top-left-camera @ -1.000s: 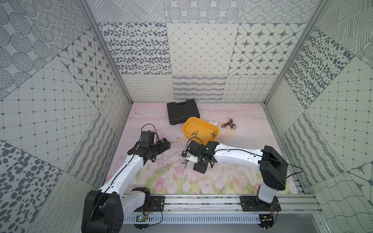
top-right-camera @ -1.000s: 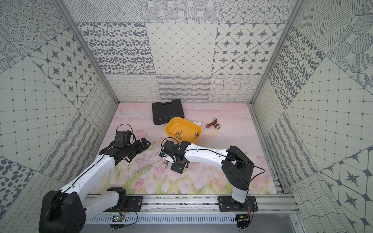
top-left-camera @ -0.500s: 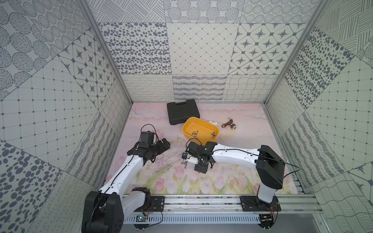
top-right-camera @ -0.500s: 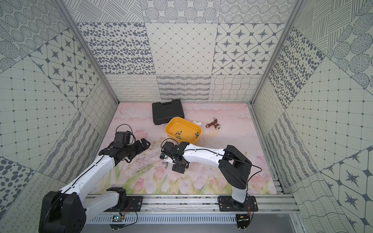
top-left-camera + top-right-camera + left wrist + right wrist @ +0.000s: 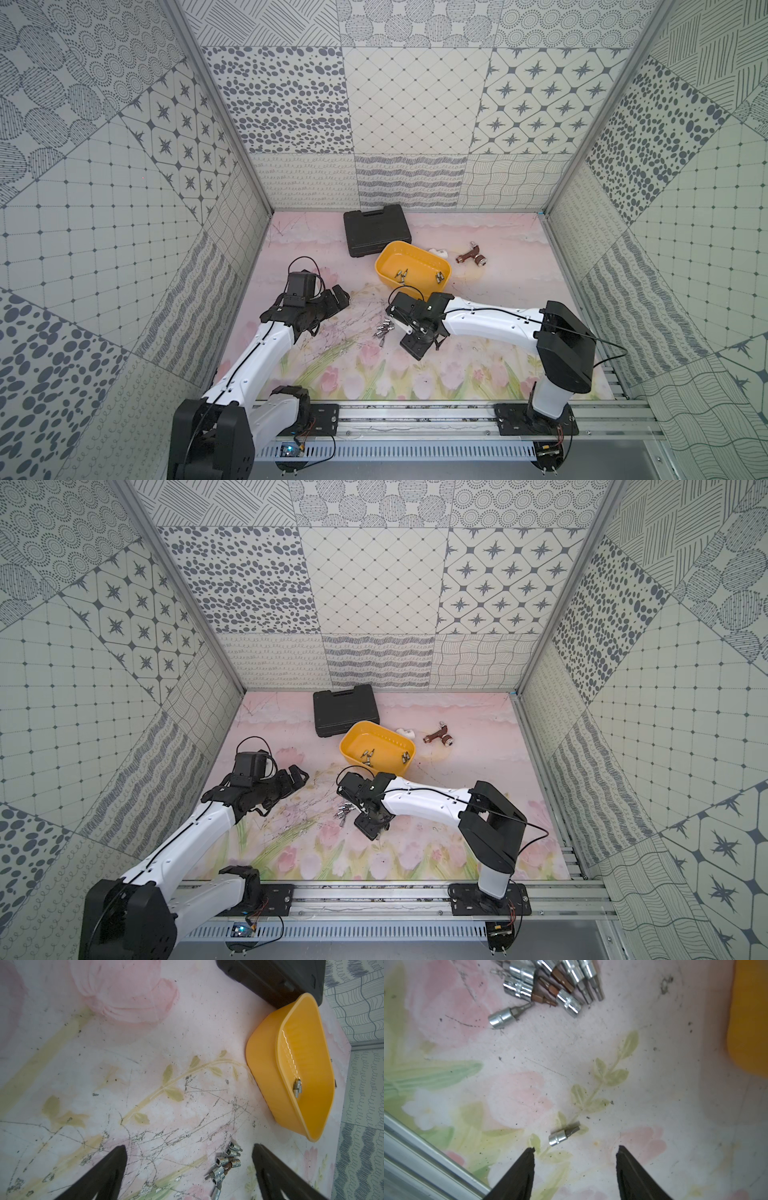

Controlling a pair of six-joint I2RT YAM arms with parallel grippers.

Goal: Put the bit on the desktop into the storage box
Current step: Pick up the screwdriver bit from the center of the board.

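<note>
Before right gripper (image 5: 575, 1147), jaws parted, lone bit (image 5: 564, 1134); mat (image 5: 654, 1084) around.

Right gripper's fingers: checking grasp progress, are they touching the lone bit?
Apart. Right wrist view shows a clear gap between the lone bit and both fingers.

1. My right claw (image 5: 576, 1149) stands with its jaws apart over bare counter (image 5: 654, 1084). A lone bit (image 5: 564, 1134) lies just ahead of the tips.
2. The heap of bits (image 5: 550, 987) lies farther ahead, well apart from the lone one, with open counter between.
3. The storage box (image 5: 415, 257) walls off the far side, and the tool case (image 5: 376, 232) sits close behind it.
4. My left claw (image 5: 189, 1146), jaws wide, faces open counter. The heap lies near one finger.
</note>
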